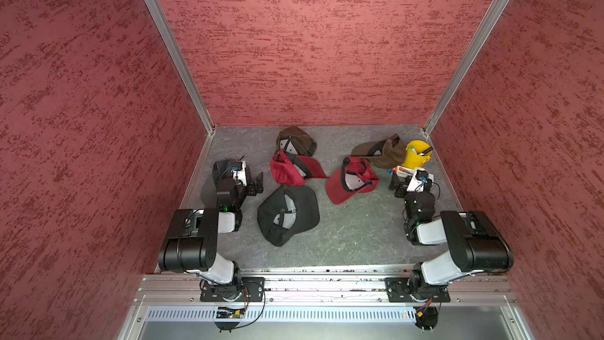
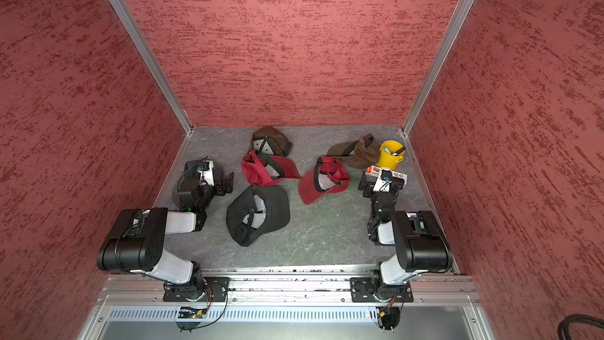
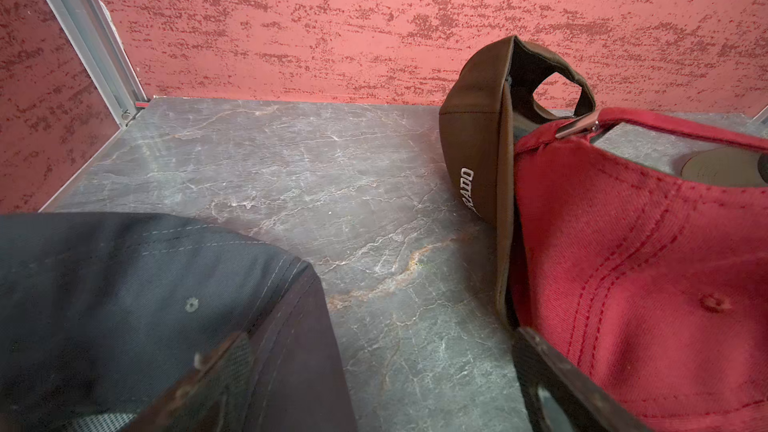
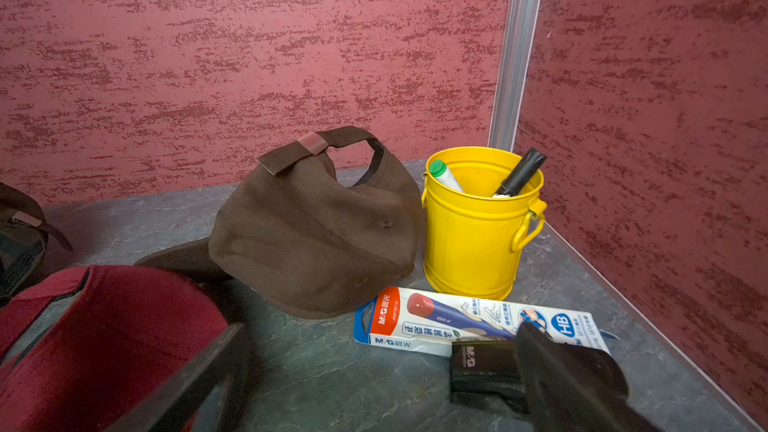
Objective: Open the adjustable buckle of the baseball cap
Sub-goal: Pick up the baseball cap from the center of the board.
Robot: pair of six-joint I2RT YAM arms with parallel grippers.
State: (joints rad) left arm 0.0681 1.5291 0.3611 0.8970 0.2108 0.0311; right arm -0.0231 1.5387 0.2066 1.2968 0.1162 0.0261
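Caps lie scattered over the grey worktop (image 1: 343, 240), six by my count, and I cannot tell which one is meant. A black cap (image 1: 287, 214) sits upside down nearest the front edge, left of middle. A red cap (image 1: 294, 168) lies just behind it, touching a dark brown cap (image 1: 295, 140) by the back edge. A second red cap (image 1: 353, 179) lies mid-worktop, inside up. An olive-brown cap (image 1: 379, 153) rests toward the back right corner, just beside a yellow bucket (image 1: 417, 154) holding markers. The sixth, a dark cap (image 3: 124, 284), lies by the left edge under the left arm. The left gripper (image 1: 257, 184) hangs low with its fingers spread wide, pinching nothing, between that dark cap and the first red cap. That red cap's metal buckle (image 3: 575, 126) shows on its strap in the left wrist view. The right gripper (image 1: 396, 186) is likewise spread and empty, low beside a pencil box (image 4: 478, 322) near the right edge.
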